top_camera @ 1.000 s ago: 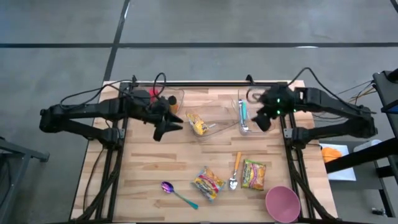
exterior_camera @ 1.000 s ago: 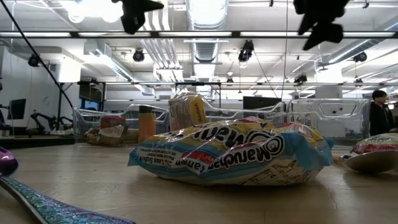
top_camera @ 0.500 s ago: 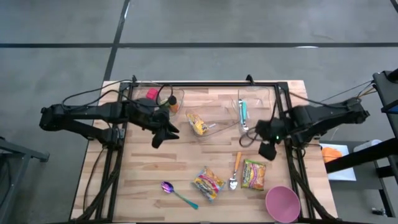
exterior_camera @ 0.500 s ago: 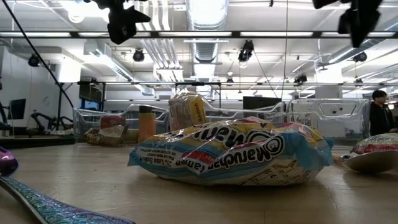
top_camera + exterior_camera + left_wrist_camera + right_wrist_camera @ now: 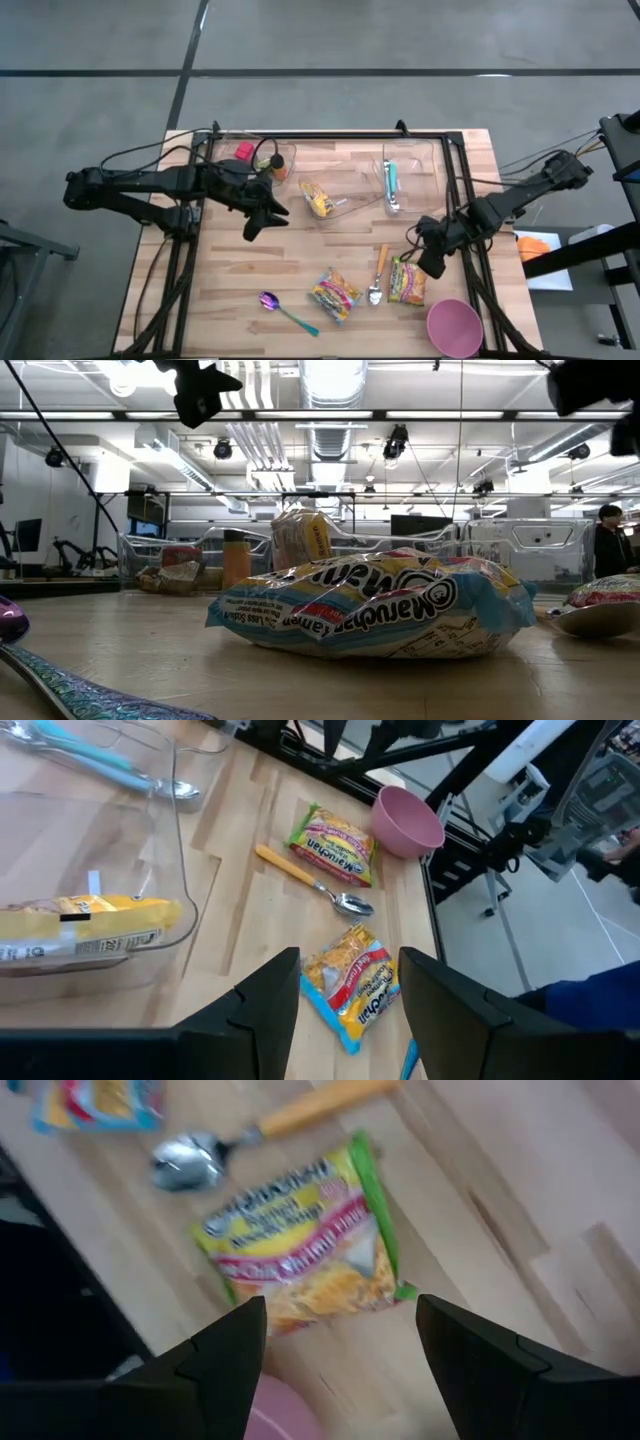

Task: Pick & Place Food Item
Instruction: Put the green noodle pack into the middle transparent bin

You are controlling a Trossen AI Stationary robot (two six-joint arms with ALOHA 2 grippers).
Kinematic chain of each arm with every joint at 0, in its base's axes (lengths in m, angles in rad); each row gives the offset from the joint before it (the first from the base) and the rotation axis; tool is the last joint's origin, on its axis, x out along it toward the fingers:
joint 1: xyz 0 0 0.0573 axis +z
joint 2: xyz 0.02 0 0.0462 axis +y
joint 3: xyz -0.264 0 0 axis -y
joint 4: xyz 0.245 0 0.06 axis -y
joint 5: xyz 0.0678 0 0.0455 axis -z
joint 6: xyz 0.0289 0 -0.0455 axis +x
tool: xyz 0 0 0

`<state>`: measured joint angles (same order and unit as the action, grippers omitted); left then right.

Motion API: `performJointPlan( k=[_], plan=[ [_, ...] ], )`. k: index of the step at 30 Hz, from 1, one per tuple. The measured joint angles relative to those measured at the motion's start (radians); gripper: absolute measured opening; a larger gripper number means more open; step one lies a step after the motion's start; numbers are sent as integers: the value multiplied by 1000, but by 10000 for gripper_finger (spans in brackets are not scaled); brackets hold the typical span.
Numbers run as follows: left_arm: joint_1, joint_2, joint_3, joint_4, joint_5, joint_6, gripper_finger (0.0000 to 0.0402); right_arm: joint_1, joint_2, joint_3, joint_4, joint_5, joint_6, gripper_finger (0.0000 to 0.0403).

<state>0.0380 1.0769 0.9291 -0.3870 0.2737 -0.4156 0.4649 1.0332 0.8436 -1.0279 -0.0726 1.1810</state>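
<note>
A green ramen packet (image 5: 408,281) lies flat on the table near the right front; it fills the right wrist view (image 5: 300,1250). My right gripper (image 5: 432,262) hangs open just above its right side, touching nothing (image 5: 340,1370). A blue-and-yellow ramen packet (image 5: 335,294) lies flat at the front middle and shows in the left wrist view (image 5: 355,985). A yellow packet (image 5: 318,198) lies in a clear bin (image 5: 345,205). My left gripper (image 5: 255,222) is open and empty, above the table left of that bin (image 5: 350,1010).
An orange-handled spoon (image 5: 378,275) lies between the two packets. A pink bowl (image 5: 455,327) stands at the front right corner. A purple spoon (image 5: 285,310) lies at the front. A clear bin with a teal spoon (image 5: 392,180) stands at the back right, and another bin (image 5: 262,160) at the back left.
My right gripper has swung from above the back right bin toward the table's near edge and now hangs over the green ramen packet. My left gripper has moved a little toward the near edge and then kept still. No object has moved.
</note>
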Motion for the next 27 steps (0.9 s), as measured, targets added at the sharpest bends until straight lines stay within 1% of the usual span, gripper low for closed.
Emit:
performJointPlan(
  k=[4, 7, 12, 19, 24, 27],
  plan=[
    [0, 0, 0, 0, 0, 0, 178, 16, -4, -100, 57, -10, 33, 254],
    [0, 0, 0, 0, 1, -1, 178, 15, -7, -172, 147, -12, 59, 254],
    [0, 0, 0, 0, 8, -6, 178, 15, -4, -272, 232, -22, 115, 254],
    [0, 0, 0, 0, 8, -8, 178, 9, -11, -379, 383, -81, 94, 254],
    [0, 0, 0, 0, 8, -10, 178, -6, -13, -429, 416, -86, 80, 254],
    [0, 0, 0, 0, 9, -15, 178, -26, -13, -447, 510, -86, 41, 254]
  ],
)
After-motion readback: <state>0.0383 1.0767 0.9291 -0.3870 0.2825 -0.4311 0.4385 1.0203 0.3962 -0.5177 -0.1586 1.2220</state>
